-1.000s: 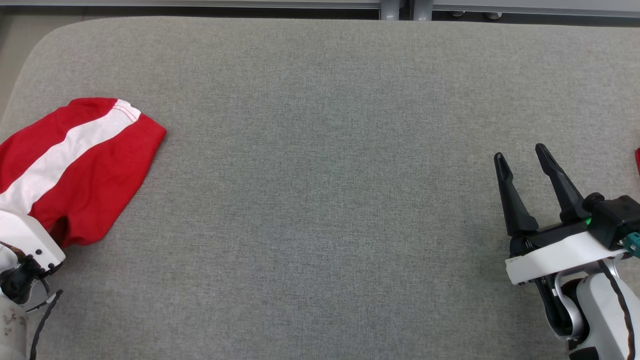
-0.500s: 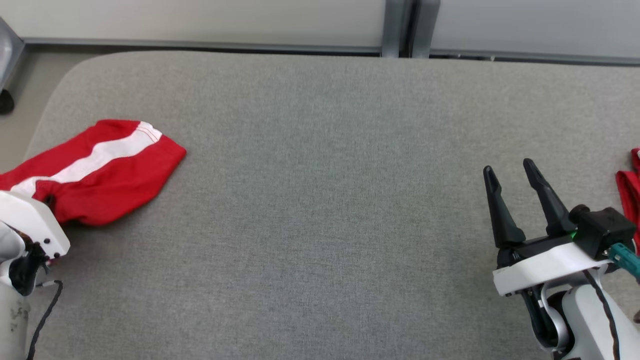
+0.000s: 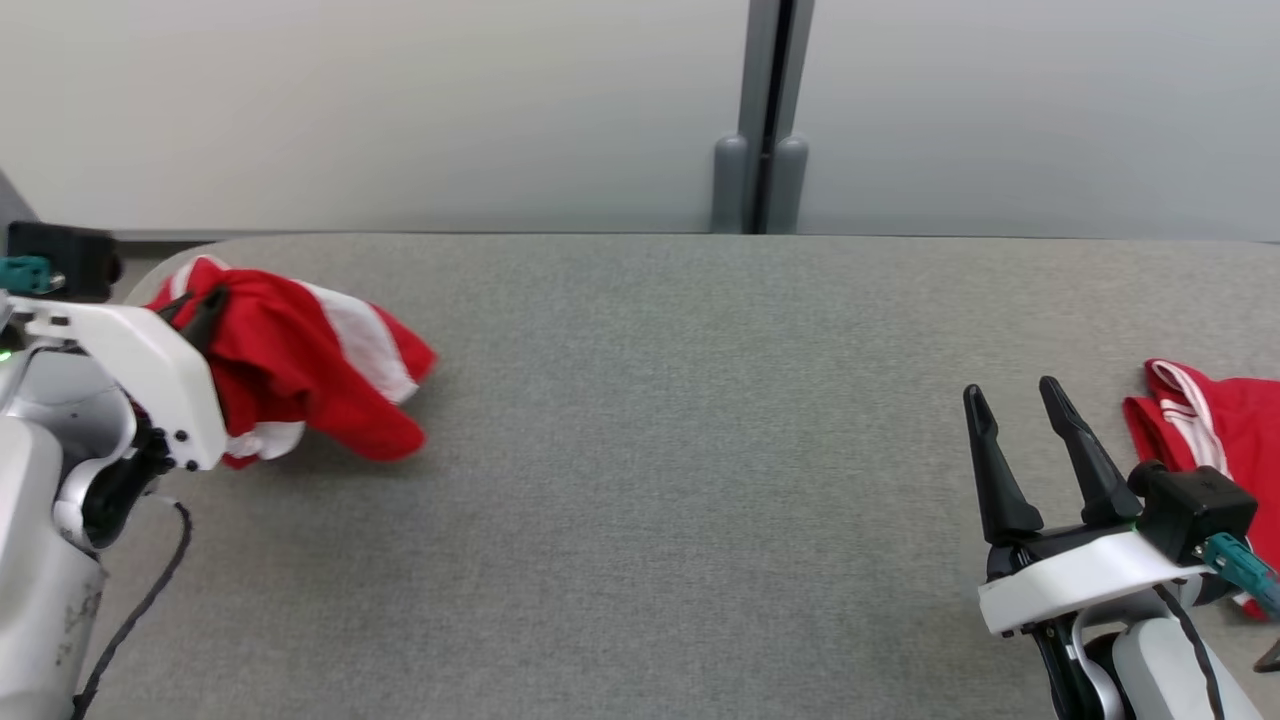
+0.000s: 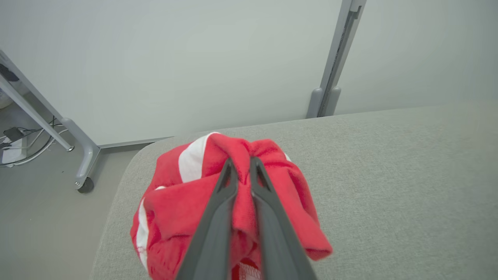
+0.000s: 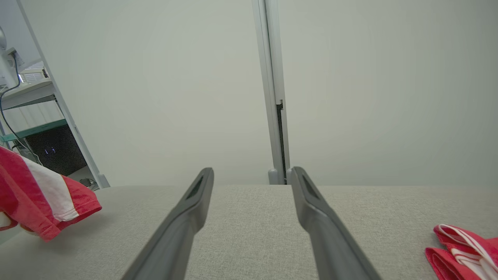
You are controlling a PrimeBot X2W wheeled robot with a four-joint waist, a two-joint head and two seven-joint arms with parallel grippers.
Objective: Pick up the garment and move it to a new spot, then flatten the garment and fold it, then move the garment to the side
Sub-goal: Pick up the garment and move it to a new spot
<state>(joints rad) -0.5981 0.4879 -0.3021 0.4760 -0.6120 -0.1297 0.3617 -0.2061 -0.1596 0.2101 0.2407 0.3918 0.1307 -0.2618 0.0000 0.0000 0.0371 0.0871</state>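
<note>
The left gripper (image 4: 241, 161) pinches the garment (image 4: 183, 202) above the table (image 4: 389, 175). This looks like the pick-up step; next it must carry the garment to a new spot.

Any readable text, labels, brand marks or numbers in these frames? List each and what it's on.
None readable.
red garment: white stripes, no print.
second garment: white stripes, no print.
left gripper, right gripper: no legible markings.
dark unit in the right wrist view: small bluish lights, too small to read.

head: high, looking down; wrists: low, facing wall (image 5: 155, 97); shared: table (image 3: 640, 450)
</note>
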